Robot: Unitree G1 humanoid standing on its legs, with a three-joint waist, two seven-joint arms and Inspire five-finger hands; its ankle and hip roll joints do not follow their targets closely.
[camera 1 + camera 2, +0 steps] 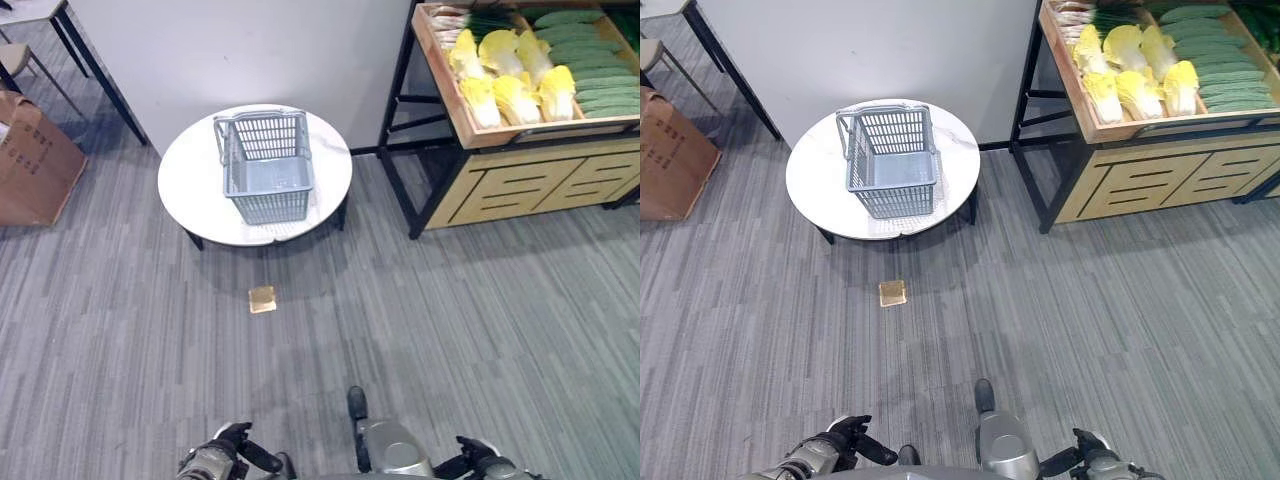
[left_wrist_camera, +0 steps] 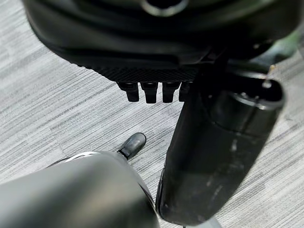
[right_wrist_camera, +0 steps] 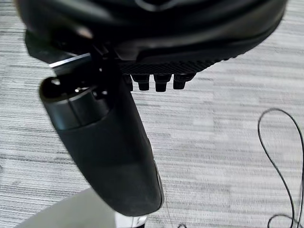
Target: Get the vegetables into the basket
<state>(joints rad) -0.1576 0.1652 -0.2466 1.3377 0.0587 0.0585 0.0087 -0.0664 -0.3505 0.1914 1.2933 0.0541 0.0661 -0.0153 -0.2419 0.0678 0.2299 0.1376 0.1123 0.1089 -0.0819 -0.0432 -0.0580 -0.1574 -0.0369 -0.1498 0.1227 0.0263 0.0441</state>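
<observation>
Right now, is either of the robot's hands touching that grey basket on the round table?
Apart. In the left eye view the basket stands on the white table, while the left hand and right hand hang low, with bare carpet between.

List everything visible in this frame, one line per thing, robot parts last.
basket: one, grey-blue, empty, on the round table
round table: one, white, centre
cabbages: several, yellow, in the wooden stand's tray
cucumbers: a pile, green, beside the cabbages
wooden stand: one, light wood, right
cardboard box: one, brown, left
small square: one, tan, on the floor before the table
left robot hand: dark, low, open, holding nothing
right robot hand: dark, low, open, holding nothing
</observation>
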